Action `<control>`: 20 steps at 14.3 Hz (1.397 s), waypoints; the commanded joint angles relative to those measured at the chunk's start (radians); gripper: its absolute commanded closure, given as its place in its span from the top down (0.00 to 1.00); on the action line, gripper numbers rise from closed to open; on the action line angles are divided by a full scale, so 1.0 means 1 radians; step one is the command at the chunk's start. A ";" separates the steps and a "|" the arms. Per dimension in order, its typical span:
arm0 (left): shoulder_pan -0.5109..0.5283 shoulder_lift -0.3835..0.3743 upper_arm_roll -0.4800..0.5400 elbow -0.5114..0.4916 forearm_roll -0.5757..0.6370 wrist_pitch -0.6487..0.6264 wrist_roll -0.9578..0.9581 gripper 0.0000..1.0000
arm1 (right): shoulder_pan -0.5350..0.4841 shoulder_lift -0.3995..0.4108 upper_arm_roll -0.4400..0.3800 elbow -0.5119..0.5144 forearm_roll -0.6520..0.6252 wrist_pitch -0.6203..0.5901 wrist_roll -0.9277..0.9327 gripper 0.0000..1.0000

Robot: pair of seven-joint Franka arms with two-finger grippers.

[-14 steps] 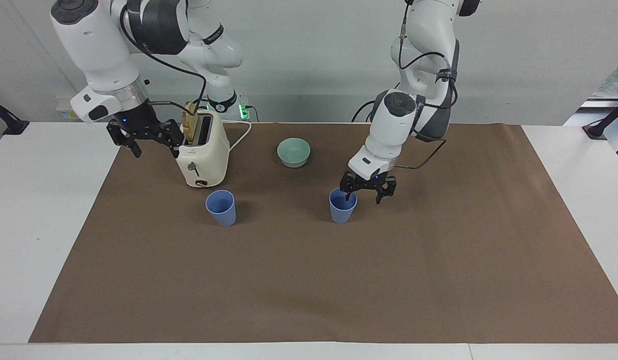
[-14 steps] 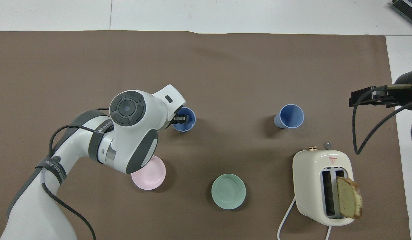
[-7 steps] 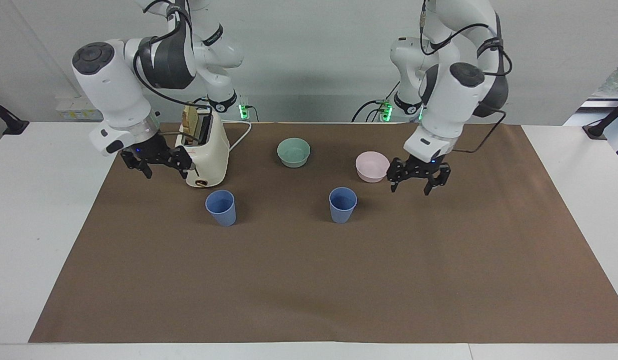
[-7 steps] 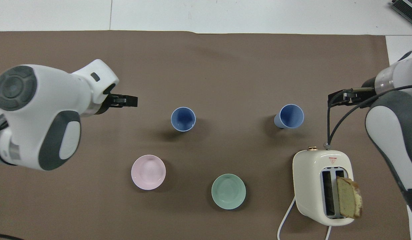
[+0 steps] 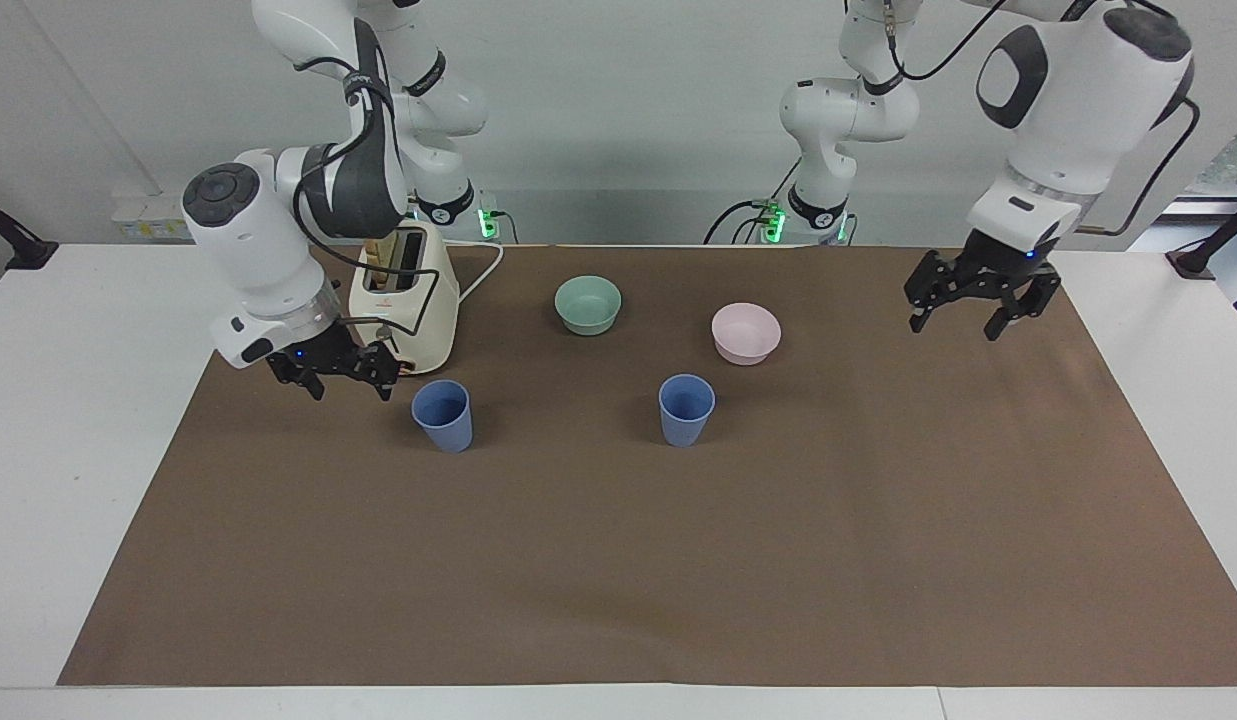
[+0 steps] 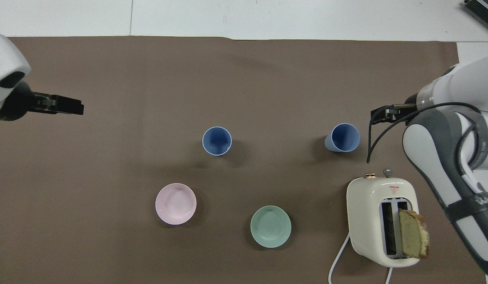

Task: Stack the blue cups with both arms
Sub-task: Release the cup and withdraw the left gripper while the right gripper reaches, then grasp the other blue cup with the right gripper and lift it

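Two blue cups stand upright and apart on the brown mat. One blue cup [image 5: 441, 415] [image 6: 342, 137] is just in front of the toaster. The other blue cup [image 5: 686, 410] [image 6: 217, 141] sits mid-mat, farther from the robots than the pink bowl. My right gripper [image 5: 348, 386] [image 6: 380, 114] hangs open and empty low over the mat, beside the toaster-side cup and apart from it. My left gripper [image 5: 956, 325] [image 6: 66, 106] is open and empty, raised over the mat at the left arm's end.
A cream toaster [image 5: 418, 310] [image 6: 380, 221] with a bread slice in one slot stands at the right arm's end, its cord trailing toward the robots. A mint-green bowl [image 5: 588, 304] [image 6: 270, 227] and a pale pink bowl [image 5: 746, 333] [image 6: 176, 204] lie nearer to the robots than the cups.
My left gripper has withdrawn from the mid-mat cup, rising and swinging toward the left arm's end. My right gripper has come down beside the toaster toward the other cup. Neither cup moved.
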 commanded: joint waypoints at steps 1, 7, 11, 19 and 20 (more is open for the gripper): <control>0.049 0.027 -0.010 0.101 0.015 -0.098 0.085 1.00 | 0.045 0.028 0.006 -0.020 -0.008 0.037 0.037 1.00; 0.079 0.040 -0.013 0.176 0.064 -0.210 0.081 1.00 | 0.068 0.058 0.006 -0.094 -0.008 0.136 0.046 1.00; 0.076 -0.002 -0.013 0.107 0.057 -0.191 0.072 1.00 | 0.072 0.074 0.006 -0.112 -0.008 0.149 0.048 0.40; 0.074 0.007 -0.015 0.128 0.041 -0.215 0.056 1.00 | 0.077 0.075 0.006 -0.108 -0.010 0.149 0.045 0.00; 0.074 0.007 -0.015 0.130 0.041 -0.214 0.056 1.00 | 0.077 0.075 0.006 -0.103 -0.010 0.149 0.043 0.00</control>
